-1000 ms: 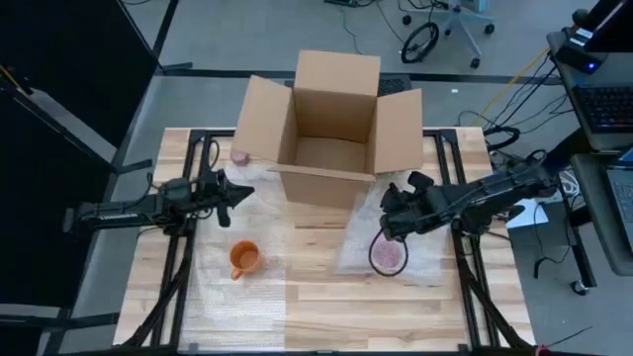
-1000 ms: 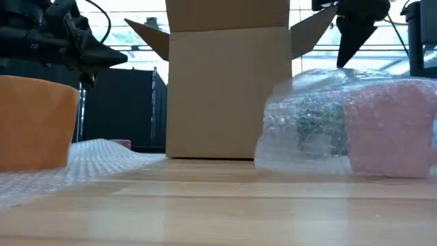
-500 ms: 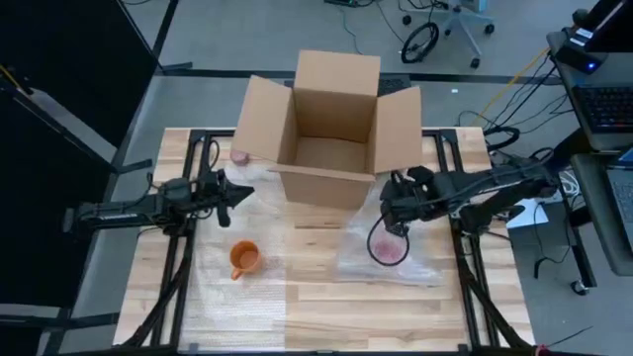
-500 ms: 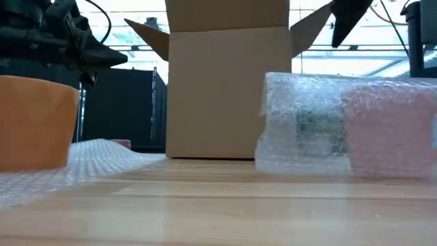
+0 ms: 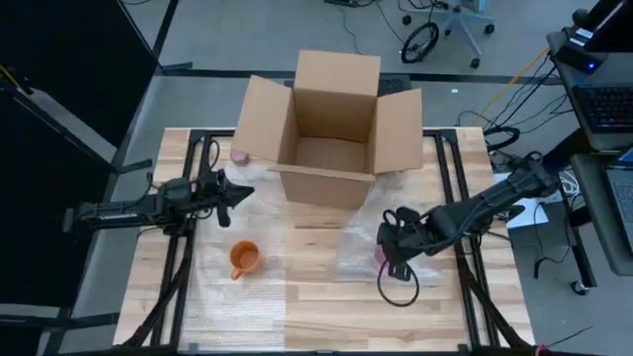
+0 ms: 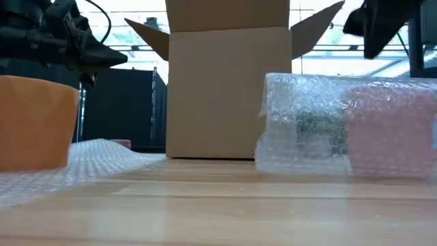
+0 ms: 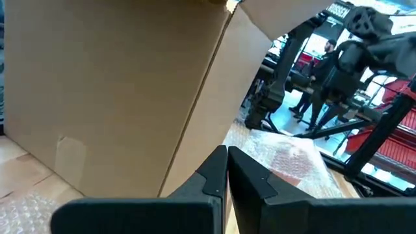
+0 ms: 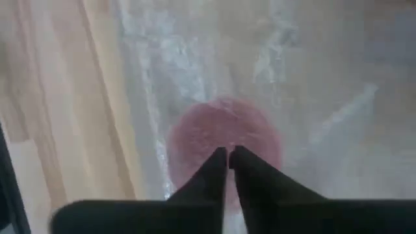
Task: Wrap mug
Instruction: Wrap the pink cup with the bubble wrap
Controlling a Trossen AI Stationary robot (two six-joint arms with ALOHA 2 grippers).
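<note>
We've got the pink mug (image 5: 381, 253) loosely under wrap (image 6: 307, 123) right of centre, right gripper (image 5: 389, 259) pinched together above it, left gripper (image 5: 237, 194) likewise, orange mug (image 5: 243, 259) bare.

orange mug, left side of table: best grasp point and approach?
Grip the orange mug by its rim wall, coming straight down from above. It stands upright with its mouth open to the overhead camera, on the bubble wrap sheet. Its handle points toward the near table edge, so probably pinch a side of the rim away from it. The left gripper is nearest.
</note>
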